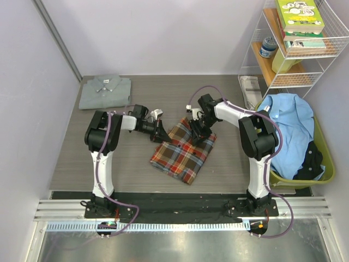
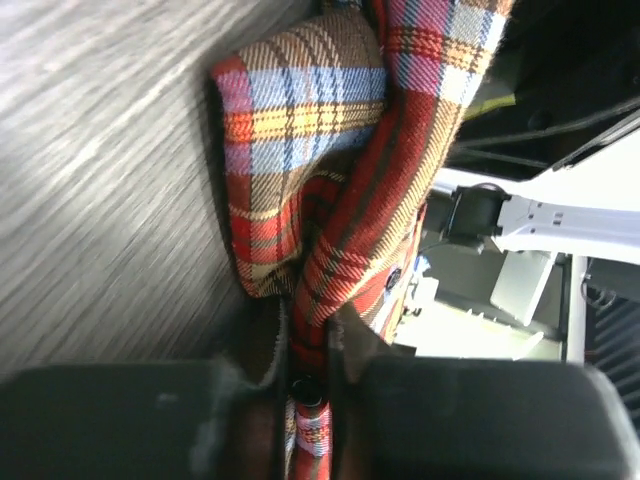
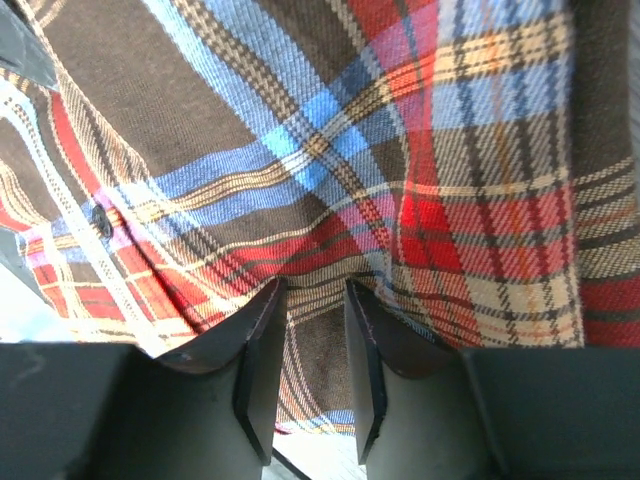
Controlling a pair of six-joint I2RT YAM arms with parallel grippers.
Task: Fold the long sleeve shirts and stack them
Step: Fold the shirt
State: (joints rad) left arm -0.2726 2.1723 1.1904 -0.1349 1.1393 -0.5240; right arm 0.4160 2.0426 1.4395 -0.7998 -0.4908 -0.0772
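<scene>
Plaid shirt (image 1: 182, 155) lies in the middle of the bench (image 1: 82, 153). The left gripper (image 1: 162, 132) pinches its far left edge. The right gripper (image 1: 195, 131) is open at its far right edge. The grey shirt (image 1: 105, 91) sits folded in the far left corner.

- My left arm (image 1: 101, 169) and right arm (image 1: 256, 174): white links, black joints.
- Purple cables (image 1: 128, 210) trail by the near edge (one per arm).
- Left gripper (image 2: 308, 350), right gripper (image 3: 315, 330): matte black.
</scene>
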